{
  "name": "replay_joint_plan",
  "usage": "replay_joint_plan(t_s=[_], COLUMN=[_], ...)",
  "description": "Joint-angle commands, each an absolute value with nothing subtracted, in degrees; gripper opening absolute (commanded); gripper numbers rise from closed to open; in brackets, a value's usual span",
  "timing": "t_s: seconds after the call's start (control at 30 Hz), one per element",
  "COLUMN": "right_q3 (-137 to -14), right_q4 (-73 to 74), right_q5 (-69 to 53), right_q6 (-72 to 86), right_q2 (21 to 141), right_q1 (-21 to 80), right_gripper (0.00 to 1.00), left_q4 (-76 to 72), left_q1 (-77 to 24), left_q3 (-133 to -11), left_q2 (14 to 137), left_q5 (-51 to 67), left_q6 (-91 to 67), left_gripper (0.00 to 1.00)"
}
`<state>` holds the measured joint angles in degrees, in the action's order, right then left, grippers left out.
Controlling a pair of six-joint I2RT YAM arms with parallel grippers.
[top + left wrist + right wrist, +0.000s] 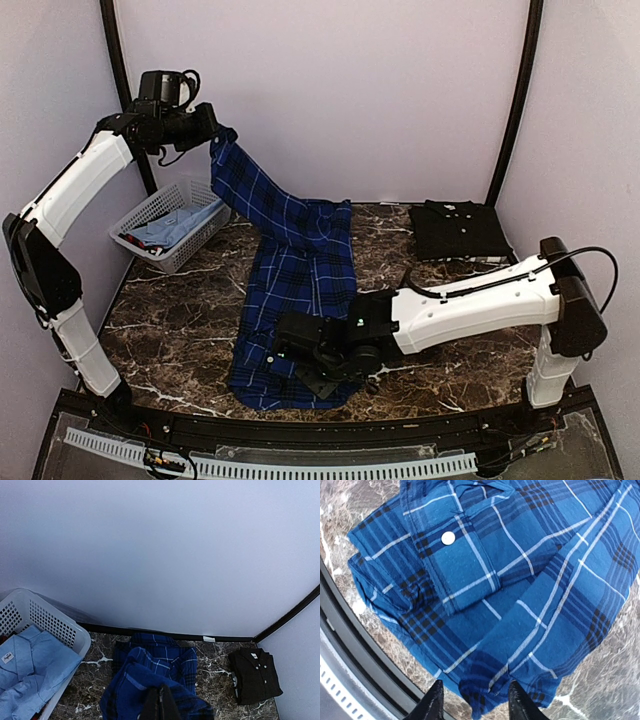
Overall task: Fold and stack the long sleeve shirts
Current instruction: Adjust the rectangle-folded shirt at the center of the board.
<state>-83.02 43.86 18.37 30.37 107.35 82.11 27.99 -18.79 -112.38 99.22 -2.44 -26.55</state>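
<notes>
Left pincer [207,130], upper left, clenched on the plaid shirt [300,270]; right pincer [472,700] gapes over its hem, lower centre. Soft, light, floppy cloth: I'd pinch corners.

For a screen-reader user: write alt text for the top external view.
Left pincer holds one end of a blue plaid shirt high over a marble table; right pincer sits low at its near end. Black shirt right, basket left.
</notes>
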Motion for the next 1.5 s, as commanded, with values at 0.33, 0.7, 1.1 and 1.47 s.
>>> replay_joint_plan(t_s=[0.33, 0.7, 1.1, 1.47], right_q3=[-86.6, -87.2, -78.9, -77.4], right_q4=[44.0, 40.1, 27.7, 20.5], right_q5=[17.3, 9.7, -2.9, -9.6], right_q6=[26.9, 25.0, 27.1, 27.1], right_q2=[111.0, 111.1, 110.8, 110.9], right_q1=[82.5, 81.7, 76.7, 74.4], right_gripper=[0.0, 0.0, 0.0, 0.07], left_q4=[26.6, 23.7, 24.1, 21.4], left_q1=[-17.8, -17.8, -17.3, -16.5], left_q3=[-115.3, -117.3, -115.7, -115.7], left_q2=[99.9, 98.6, 99.0, 102.3], left_q5=[-1.0, 1.2, -3.4, -4.4], left_q6=[-25.4, -24.2, -23.3, -22.1], left_gripper=[0.0, 0.0, 0.0, 0.0])
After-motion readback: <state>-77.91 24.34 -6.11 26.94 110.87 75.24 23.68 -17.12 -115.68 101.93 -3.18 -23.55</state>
